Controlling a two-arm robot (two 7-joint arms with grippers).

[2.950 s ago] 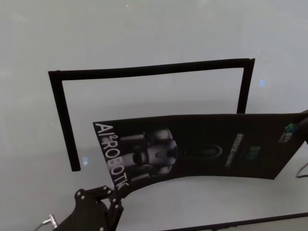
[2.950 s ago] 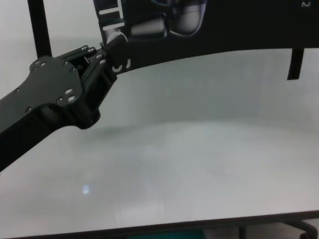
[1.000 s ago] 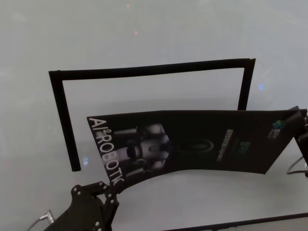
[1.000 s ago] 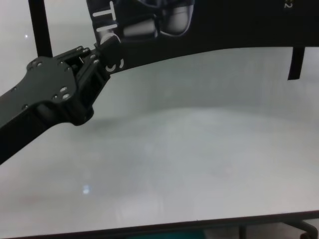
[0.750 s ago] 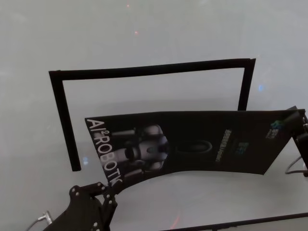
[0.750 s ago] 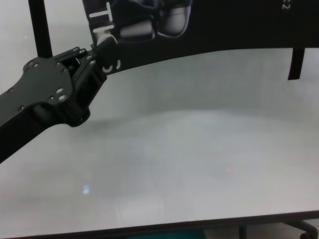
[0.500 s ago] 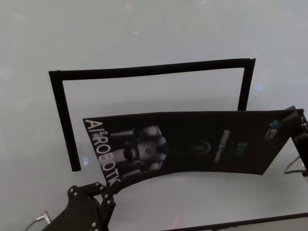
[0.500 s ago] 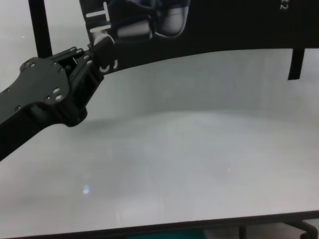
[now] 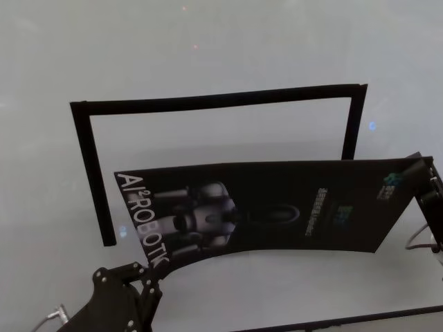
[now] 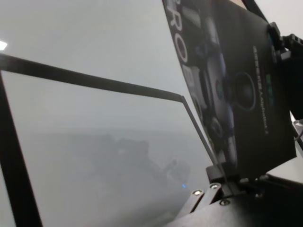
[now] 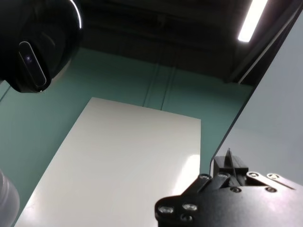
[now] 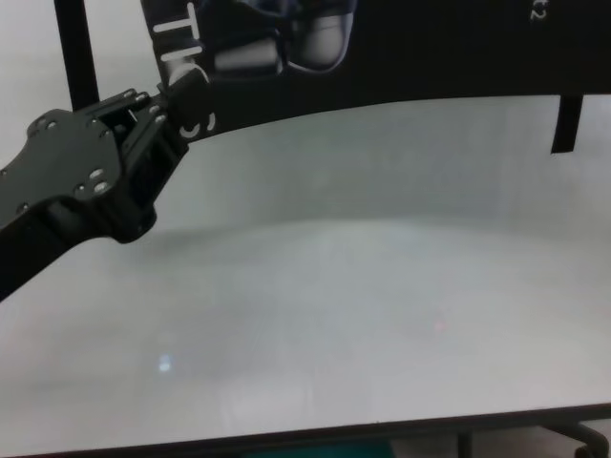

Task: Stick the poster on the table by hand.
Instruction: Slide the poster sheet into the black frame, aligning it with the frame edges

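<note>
The poster (image 9: 277,207), a glossy black sheet with a grey-white robot and white letters, hangs bowed just above the white table (image 9: 208,41). My left gripper (image 9: 154,266) is shut on its near left corner by the letters, also seen in the chest view (image 12: 177,100) and the left wrist view (image 10: 222,182). At the poster's right end, my right gripper (image 9: 422,173) is shut on the edge. In the right wrist view only a thin sliver of the poster (image 11: 229,156) shows between the fingers. The poster's far edge overlaps the open side of the tape outline.
Three narrow black tape strips form an open frame on the table: left strip (image 9: 93,173), far strip (image 9: 214,100), right strip (image 9: 353,121). The table's dark near edge (image 9: 346,321) runs below the poster, well clear of the left arm. A cable (image 9: 419,238) loops beside the right gripper.
Both grippers have carried the poster to the left; its left corner now nears the left tape strip and its right end has drawn in from the view's right edge.
</note>
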